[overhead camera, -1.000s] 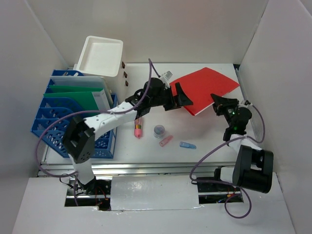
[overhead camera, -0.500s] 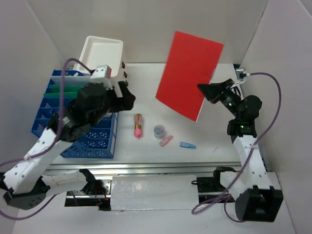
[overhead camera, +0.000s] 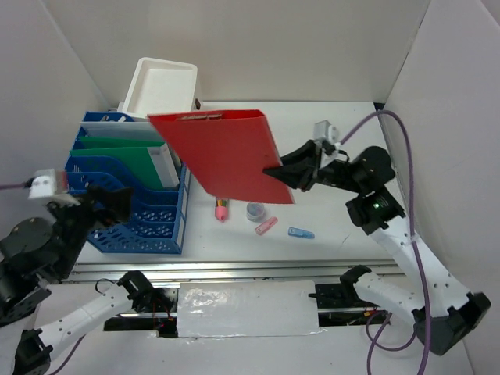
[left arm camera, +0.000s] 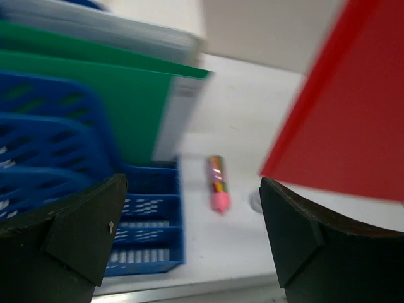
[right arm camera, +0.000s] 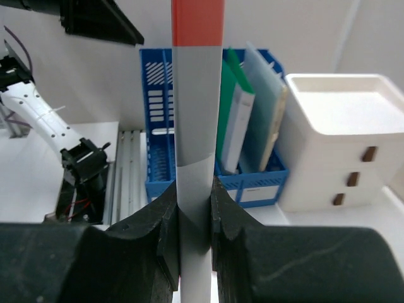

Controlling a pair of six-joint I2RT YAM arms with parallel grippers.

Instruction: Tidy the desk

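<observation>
My right gripper [overhead camera: 283, 173] is shut on the right edge of a red folder [overhead camera: 221, 153] and holds it raised over the left middle of the white desk [overhead camera: 336, 211], its far edge near the blue file rack [overhead camera: 117, 187]. In the right wrist view the jaws [right arm camera: 194, 218] clamp the folder's grey-and-red edge [right arm camera: 197, 95], with the rack [right arm camera: 158, 95] behind it. My left gripper [overhead camera: 105, 205] is open and empty at the near left, beside the rack. In the left wrist view [left arm camera: 196, 240] it frames a pink pen [left arm camera: 218, 184], with the red folder [left arm camera: 350, 113] at the upper right.
The rack holds a green folder [overhead camera: 117, 153] and pale files. A white box with brown knobs [overhead camera: 160, 90] stands behind it. On the desk lie a pink pen [overhead camera: 222, 208], a small round cap [overhead camera: 255, 209], a pink clip [overhead camera: 266, 226] and a blue clip [overhead camera: 300, 233].
My right arm has swung the red folder left, from upright at the centre right to over the desk beside the rack. My left arm has drawn back to the near left.
</observation>
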